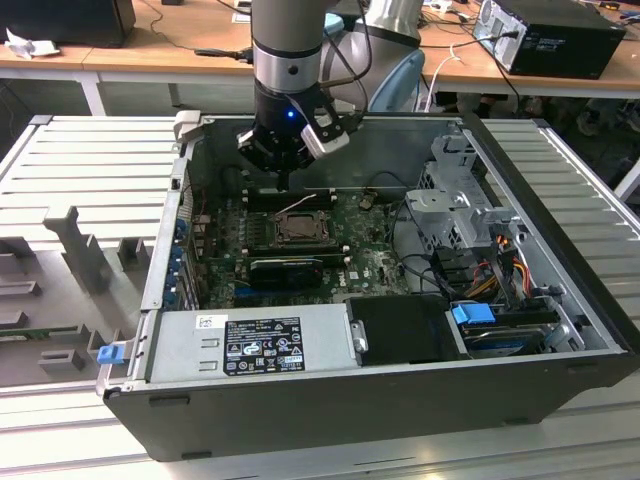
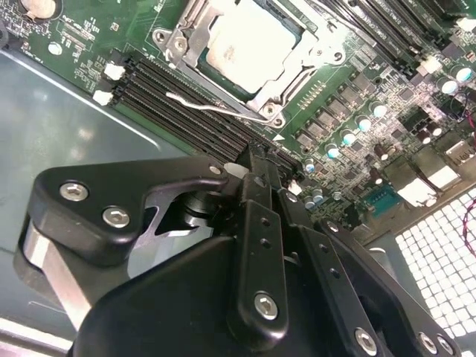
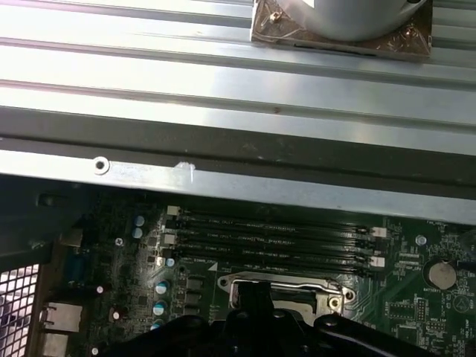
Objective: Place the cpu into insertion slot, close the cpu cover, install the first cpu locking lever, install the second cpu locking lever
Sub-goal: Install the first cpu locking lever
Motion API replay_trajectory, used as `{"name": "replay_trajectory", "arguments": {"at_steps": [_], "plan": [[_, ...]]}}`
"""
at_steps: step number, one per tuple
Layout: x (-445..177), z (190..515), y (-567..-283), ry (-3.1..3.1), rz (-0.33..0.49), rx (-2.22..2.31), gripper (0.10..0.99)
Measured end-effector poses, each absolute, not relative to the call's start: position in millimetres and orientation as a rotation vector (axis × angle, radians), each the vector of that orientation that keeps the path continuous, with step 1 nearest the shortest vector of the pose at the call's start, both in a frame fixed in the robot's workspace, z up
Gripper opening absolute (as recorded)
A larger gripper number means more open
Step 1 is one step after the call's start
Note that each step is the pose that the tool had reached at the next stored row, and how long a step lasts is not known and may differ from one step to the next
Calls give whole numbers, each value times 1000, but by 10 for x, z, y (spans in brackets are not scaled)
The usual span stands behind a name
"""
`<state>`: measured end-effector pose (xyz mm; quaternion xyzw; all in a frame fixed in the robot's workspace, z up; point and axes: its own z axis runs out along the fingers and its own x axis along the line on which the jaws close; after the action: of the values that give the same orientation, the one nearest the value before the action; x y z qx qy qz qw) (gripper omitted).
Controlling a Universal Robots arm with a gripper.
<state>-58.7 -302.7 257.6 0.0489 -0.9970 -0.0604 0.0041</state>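
One open computer case (image 1: 560, 290) lies on the ribbed metal surface (image 1: 90, 170), its green motherboard (image 1: 375, 262) exposed. Above the board's rear edge hangs the gripper (image 1: 287, 183), fingers (image 2: 256, 186) pressed together and grasping nothing, tips poised over the black memory slots (image 2: 186, 104) just beside the insertion slot (image 1: 298, 228). Within that slot sits the cpu (image 2: 249, 46), grey face up, framed by the cpu cover (image 2: 301, 63). Beside it, one thin wire locking lever (image 2: 204, 105) stands unlatched.
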Motion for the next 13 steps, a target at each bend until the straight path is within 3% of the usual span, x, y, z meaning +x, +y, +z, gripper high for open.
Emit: {"name": "replay_trajectory", "arguments": {"at_steps": [13], "plan": [[-428, 2406, -3014, -3126, -219, 123, 106]]}}
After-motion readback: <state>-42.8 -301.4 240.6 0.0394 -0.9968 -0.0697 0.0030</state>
